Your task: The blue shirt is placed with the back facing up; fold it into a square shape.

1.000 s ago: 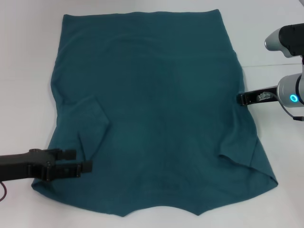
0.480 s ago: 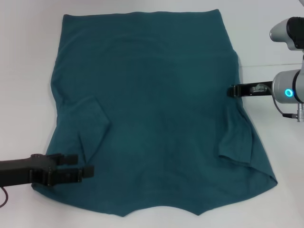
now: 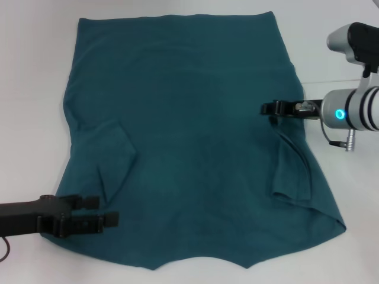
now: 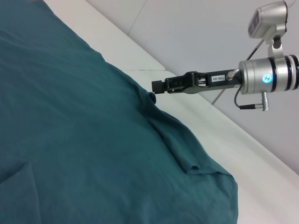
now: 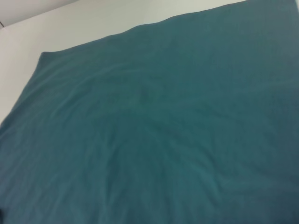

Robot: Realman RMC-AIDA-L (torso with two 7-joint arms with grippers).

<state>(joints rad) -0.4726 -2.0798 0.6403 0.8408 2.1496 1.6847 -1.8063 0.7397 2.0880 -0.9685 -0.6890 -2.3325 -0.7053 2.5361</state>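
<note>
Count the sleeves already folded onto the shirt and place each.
2. One sleeve lies folded in on the shirt's left side, the other sleeve on its right.

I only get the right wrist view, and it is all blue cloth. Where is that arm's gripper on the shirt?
Observer: The right gripper is at the shirt's right edge, about halfway along it, and is letting go of a pinch of cloth there.
Operator: What is the other arm up to?
Observer: The left gripper is open, low over the shirt's near left corner.
Operator: Does the shirt lie flat?
Observer: Not quite. The left sleeve is folded in on the body, and the right side is ridged up below the right gripper.
</note>
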